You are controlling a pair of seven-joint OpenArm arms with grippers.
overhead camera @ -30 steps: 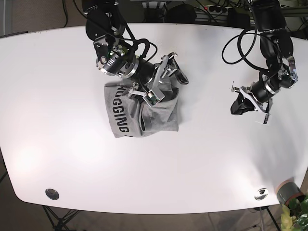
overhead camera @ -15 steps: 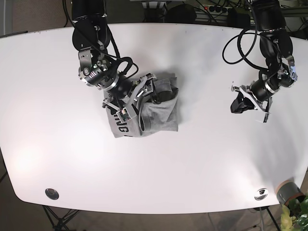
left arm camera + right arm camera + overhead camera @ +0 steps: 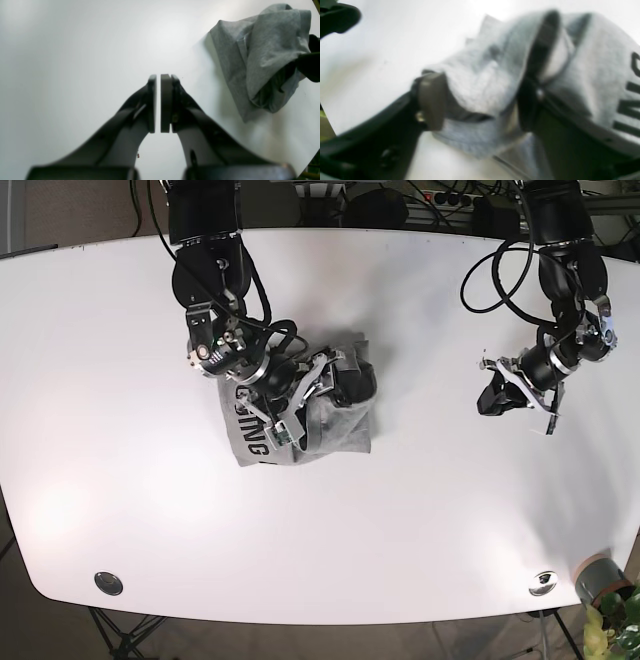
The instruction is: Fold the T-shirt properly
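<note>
The heather-grey T-shirt [image 3: 340,425] lies bunched in a rough square left of the table's middle, with black lettering [image 3: 252,430] along its left side. My right gripper [image 3: 340,383] is over the shirt's upper right part. In the right wrist view its jaws stand wide apart [image 3: 482,105] with a raised fold of the shirt [image 3: 482,82] between the fingers [image 3: 431,100]. My left gripper [image 3: 497,396] rests low over bare table far to the right, shut and empty [image 3: 158,102]. The left wrist view shows the shirt [image 3: 262,50] at its upper right.
The white table [image 3: 420,520] has two round metal inserts near the front edge [image 3: 108,583] [image 3: 543,582]. A potted plant [image 3: 605,585] stands past the front right corner. Cables hang behind the back edge.
My right arm has swung from the shirt's back edge to the left and then onto its upper right part, and the fold there has shifted. The left arm has not moved.
</note>
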